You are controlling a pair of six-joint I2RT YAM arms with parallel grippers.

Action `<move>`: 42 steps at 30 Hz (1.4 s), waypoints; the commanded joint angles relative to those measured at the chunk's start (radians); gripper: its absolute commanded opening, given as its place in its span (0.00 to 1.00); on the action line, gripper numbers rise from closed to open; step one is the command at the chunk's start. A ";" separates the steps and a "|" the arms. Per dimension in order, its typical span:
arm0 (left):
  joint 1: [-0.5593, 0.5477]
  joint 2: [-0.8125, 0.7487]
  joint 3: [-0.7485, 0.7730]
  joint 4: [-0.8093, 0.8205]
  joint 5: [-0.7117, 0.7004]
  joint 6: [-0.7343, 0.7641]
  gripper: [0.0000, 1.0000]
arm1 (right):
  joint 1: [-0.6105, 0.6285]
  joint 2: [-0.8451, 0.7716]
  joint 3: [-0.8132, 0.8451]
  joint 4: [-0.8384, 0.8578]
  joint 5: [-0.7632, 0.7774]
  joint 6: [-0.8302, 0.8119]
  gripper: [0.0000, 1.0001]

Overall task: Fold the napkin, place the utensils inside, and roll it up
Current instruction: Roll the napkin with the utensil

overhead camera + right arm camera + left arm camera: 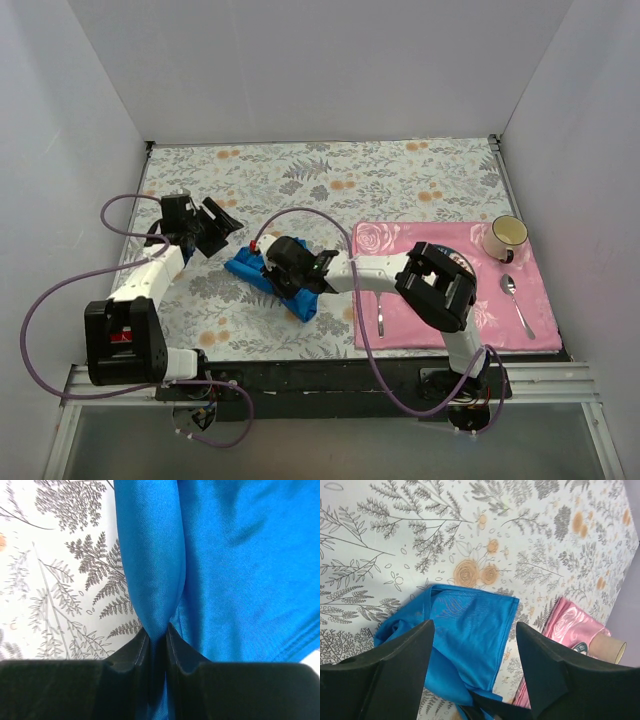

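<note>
Right fingers (131, 655) are clenched on a raised ridge of the blue napkin (246, 268), with only that fold of cloth between the 2 pads. The left fingers (400, 672) are released and spread wide, holding nothing, above the napkin's far-left end.

The napkin lies bunched into a narrow bundle on the floral worktop (400, 180), near the pink placemat (405, 335) but apart from its left edge. In the top view its long axis runs from far-left to near-right.

On the placemat I count 1 cream mug (505, 237) at the far-right corner and 1 spoon (515, 298) with its bowl toward the far side. There is also 1 slim silver utensil (380, 316) lying near-to-far by the left edge; its kind is too small to tell.

Only the right wrist view shows the pinch, since the top view hides it under the wrist. The left wrist view shows a flat, smooth layer of the napkin with a squared corner. Only the top view shows the spoon and the slim utensil.
</note>
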 commanded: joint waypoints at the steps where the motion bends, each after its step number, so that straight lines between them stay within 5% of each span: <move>1: 0.003 -0.094 0.025 -0.128 -0.042 0.040 0.65 | -0.082 0.037 -0.096 0.032 -0.406 0.136 0.19; 7: 0.000 -0.134 -0.084 -0.083 0.230 0.015 0.52 | -0.220 0.093 -0.112 0.142 -0.753 0.244 0.20; 16: -0.008 -0.151 -0.342 0.354 0.504 -0.186 0.35 | -0.324 0.196 -0.165 0.430 -1.008 0.529 0.25; 21: -0.010 -0.070 -0.385 0.536 0.489 -0.237 0.32 | -0.349 0.218 -0.176 0.489 -1.038 0.607 0.27; 29: -0.010 0.031 -0.428 0.595 0.370 -0.292 0.25 | -0.352 0.201 -0.167 0.489 -1.018 0.632 0.30; 36: -0.010 0.109 -0.368 0.507 0.210 -0.223 0.22 | -0.352 0.120 -0.126 0.361 -0.992 0.508 0.46; 42: -0.011 0.195 -0.307 0.458 0.170 -0.172 0.20 | -0.347 0.047 0.066 -0.127 -0.826 0.147 0.61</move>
